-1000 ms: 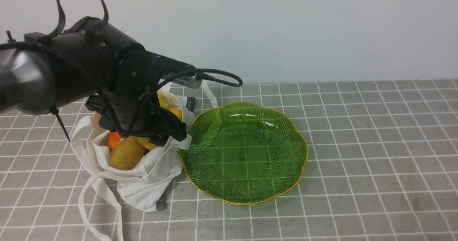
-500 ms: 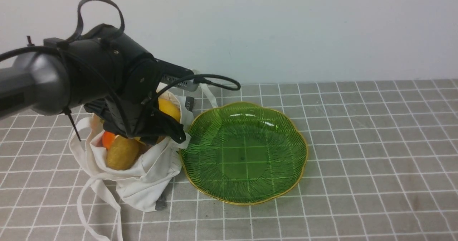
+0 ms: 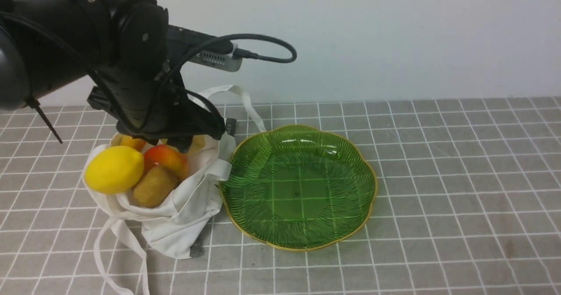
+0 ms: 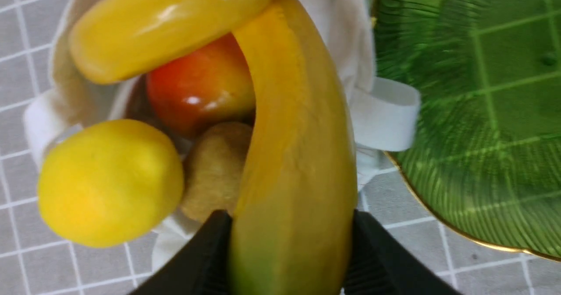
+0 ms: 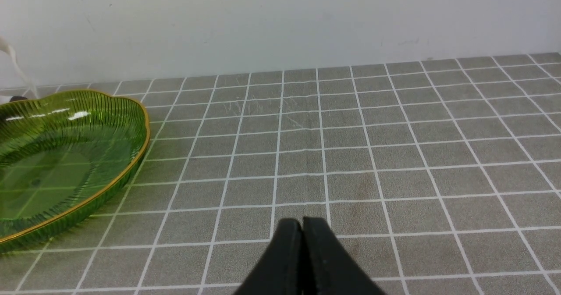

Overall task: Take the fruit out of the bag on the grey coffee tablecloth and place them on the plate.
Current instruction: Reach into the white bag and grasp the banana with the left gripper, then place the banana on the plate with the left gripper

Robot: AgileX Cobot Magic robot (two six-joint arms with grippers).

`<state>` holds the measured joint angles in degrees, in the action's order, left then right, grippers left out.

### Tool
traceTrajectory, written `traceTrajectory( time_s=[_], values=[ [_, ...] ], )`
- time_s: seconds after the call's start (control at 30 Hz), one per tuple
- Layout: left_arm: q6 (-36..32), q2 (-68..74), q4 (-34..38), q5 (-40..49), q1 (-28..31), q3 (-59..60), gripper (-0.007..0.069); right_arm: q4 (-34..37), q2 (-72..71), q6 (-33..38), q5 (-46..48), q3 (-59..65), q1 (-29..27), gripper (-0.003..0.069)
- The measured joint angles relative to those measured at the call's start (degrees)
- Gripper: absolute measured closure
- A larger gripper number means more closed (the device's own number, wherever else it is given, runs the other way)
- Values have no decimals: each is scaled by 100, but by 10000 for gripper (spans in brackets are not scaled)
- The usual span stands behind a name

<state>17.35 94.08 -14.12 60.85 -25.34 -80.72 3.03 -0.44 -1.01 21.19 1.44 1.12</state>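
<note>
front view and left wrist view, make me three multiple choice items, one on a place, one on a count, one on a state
1. On which side of the bag does the plate lie?
A) its right
B) its left
C) beneath it

2. How many pieces of fruit are on the plate?
A) two
B) four
C) none

3. What is the left gripper doing?
A) open above the plate
B) shut on a banana
C) shut with nothing in it

Answers:
1 A: the front view shows the plate to the right of the bag.
2 C: the plate is bare and all the fruit sits at the bag.
3 B: the left wrist view shows the jaws pressing both sides of the banana.
</note>
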Motion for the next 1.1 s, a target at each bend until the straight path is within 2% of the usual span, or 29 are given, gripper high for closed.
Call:
traceTrajectory(
  time_s=[0.13,0.23,0.43,0.6,0.8,0.93,1.1],
  values=[
    [-58,0,145,79,0,-151,335,0,0,0,0,0,0,673],
    [-237,0,407,462,0,-462,335,0,0,0,0,0,0,673],
    [-1013,0,1221,971,0,-1010,335,0,0,0,0,0,0,673],
    [-1681,0,2136,990,0,-1098,335,0,0,0,0,0,0,673],
    [-2072,25,2978,978,0,-1098,335,0,0,0,0,0,0,673],
    [-2404,192,3600,612,0,-1098,335,0,0,0,0,0,0,673],
    [-2738,551,4041,306,-71,-1109,335,0,0,0,0,0,0,673]
  ],
)
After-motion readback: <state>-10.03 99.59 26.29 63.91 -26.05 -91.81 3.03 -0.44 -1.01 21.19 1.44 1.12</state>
